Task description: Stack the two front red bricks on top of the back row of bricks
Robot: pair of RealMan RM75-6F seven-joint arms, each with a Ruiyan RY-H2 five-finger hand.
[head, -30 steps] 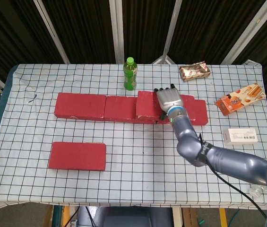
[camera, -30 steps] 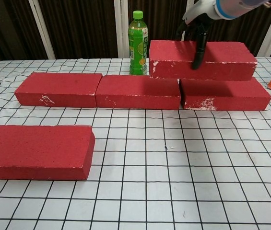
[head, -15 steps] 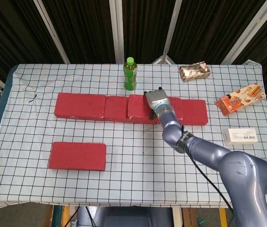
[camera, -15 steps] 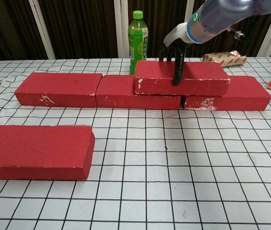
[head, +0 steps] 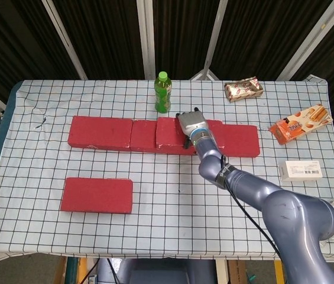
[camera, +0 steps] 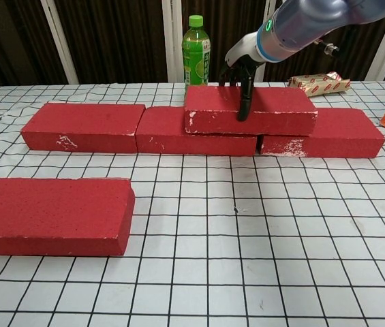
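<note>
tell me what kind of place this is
Probably a robot lab or test bench: a table under a checked cloth, dark curtains with metal struts behind, and staged props such as red foam bricks and a green bottle.

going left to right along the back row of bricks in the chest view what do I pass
Left red brick → middle red brick → stacked red brick on top, straddling the seam, gripped by the right hand → right red brick.

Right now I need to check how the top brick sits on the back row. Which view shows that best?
The chest view: the top brick shows side-on, straddling the seam between the middle and right bricks of the back row, with the right hand gripping it. The head view looks down, so hand and arm cover much of it.
</note>
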